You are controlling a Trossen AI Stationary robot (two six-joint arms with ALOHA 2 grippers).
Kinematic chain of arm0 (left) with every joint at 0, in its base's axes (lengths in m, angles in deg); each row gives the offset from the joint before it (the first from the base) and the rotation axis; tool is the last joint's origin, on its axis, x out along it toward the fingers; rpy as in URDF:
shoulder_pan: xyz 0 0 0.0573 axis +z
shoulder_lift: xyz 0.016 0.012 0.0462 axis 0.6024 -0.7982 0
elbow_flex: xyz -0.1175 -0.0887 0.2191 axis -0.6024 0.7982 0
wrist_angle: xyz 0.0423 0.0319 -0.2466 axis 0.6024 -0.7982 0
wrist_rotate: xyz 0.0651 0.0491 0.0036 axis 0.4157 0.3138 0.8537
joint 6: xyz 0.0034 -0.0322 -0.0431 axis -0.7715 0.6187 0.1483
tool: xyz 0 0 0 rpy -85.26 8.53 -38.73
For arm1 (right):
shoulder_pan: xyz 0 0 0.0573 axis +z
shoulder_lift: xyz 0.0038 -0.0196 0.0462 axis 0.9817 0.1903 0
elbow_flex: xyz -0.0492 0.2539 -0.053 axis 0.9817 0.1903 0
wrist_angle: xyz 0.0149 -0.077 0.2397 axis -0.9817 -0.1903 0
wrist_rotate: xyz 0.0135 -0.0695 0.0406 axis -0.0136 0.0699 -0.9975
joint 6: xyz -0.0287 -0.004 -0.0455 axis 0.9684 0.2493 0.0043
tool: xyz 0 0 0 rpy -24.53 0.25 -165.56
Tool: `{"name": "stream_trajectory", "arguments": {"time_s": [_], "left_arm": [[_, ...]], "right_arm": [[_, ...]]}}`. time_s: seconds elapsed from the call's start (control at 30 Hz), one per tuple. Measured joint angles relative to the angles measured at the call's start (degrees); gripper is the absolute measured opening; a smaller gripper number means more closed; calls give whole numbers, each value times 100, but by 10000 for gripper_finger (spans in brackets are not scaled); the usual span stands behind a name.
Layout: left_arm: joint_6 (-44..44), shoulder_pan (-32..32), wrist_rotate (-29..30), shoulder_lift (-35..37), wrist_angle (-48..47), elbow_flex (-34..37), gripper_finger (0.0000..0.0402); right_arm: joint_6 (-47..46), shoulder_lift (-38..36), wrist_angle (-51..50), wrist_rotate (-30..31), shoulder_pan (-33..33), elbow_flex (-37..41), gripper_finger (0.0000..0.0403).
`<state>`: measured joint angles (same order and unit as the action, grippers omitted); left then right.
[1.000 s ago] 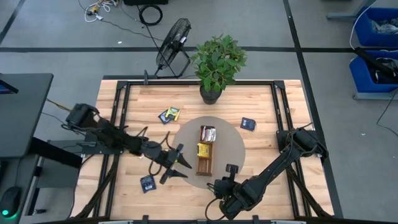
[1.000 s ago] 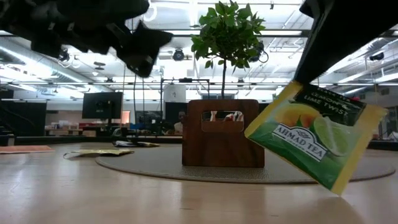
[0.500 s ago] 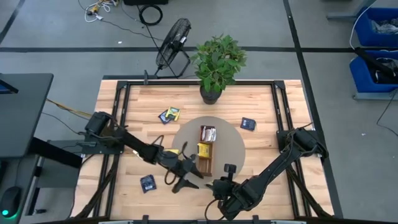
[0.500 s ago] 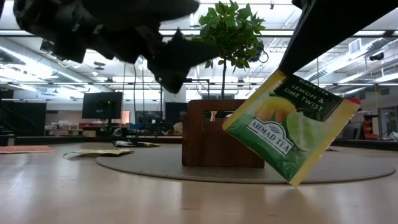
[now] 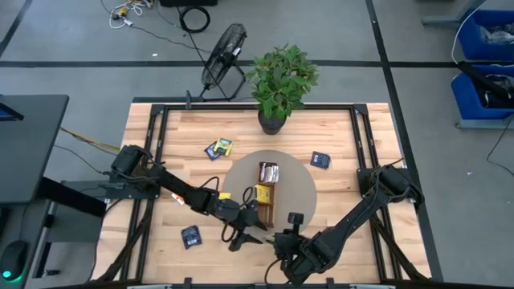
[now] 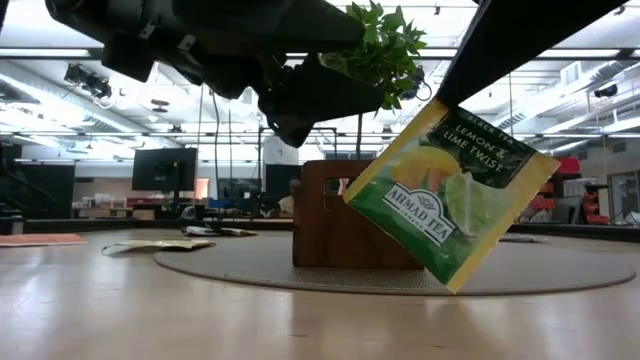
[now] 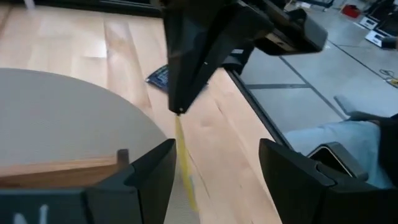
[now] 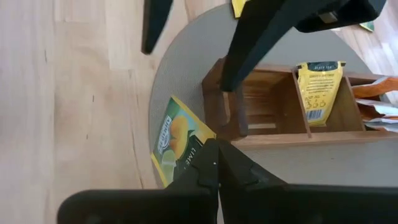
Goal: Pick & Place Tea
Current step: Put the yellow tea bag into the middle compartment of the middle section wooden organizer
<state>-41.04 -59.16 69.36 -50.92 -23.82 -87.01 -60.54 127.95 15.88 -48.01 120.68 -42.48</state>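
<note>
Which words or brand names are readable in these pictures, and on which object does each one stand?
"AHMAD TEA": on the green tea sachet hanging from the right gripper.
"LEMON & LIME TWIST": on the same sachet, with a smaller line above it too small to read.
Print on the yellow sachet in the wooden tray: "BLACK TEA" at the top, the rest too blurred to read.
Print on the sachets lying on the table: too small to read.

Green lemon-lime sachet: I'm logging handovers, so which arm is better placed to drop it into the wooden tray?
Right. The right gripper already pinches the green sachet in the air beside the wooden tray. The left gripper is open and holds nothing.
</note>
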Motion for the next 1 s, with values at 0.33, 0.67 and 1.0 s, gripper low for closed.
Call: {"name": "stream_trajectory", "arguments": {"time_s": [0.33, 0.67, 1.0], "left_arm": [[-63, -8, 331, -307, 227, -14, 236], [-253, -3, 344, -673, 102, -436, 203], [-301, 3, 345, -704, 11, -457, 75]], "right_arm": [[13, 0, 66, 38, 0, 0, 0], [18, 0, 103, 109, 4, 0, 0], [69, 0, 276, 112, 9, 0, 0]]}}
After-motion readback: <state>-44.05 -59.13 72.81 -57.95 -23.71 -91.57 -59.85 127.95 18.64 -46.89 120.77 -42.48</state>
